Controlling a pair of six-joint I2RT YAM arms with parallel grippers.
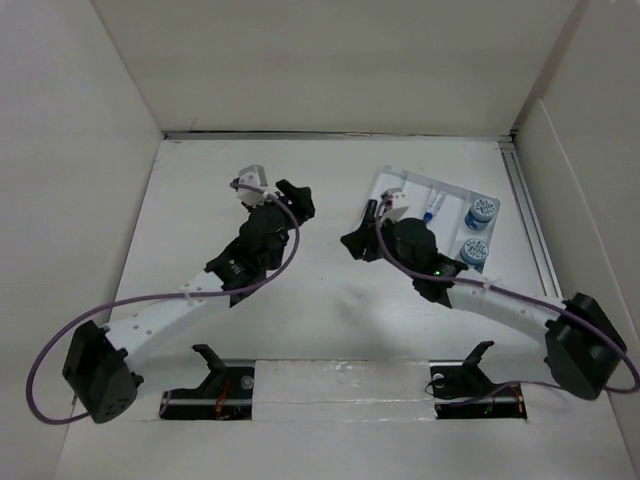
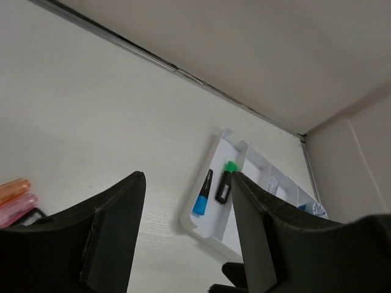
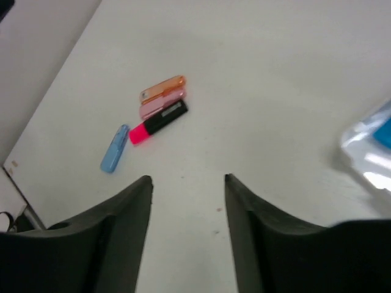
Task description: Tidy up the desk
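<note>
L gripper (image 2: 186, 183) was part open, empty, over desk (image 2: 91, 122). R gripper (image 3: 187, 180) part open too, nothing held; pink marker (image 3: 157, 124) lay on desk ahead.

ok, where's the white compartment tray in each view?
Top external: tray right of centre, towards the far wall.
Left wrist: tray low centre-right, blue-capped marker and green-capped marker inside.
Right wrist: blurred blue-white shape at right edge; cannot tell if it's the tray.
Shared landmark: orange highlighter, in both wrist views; not seen from the top.
</note>
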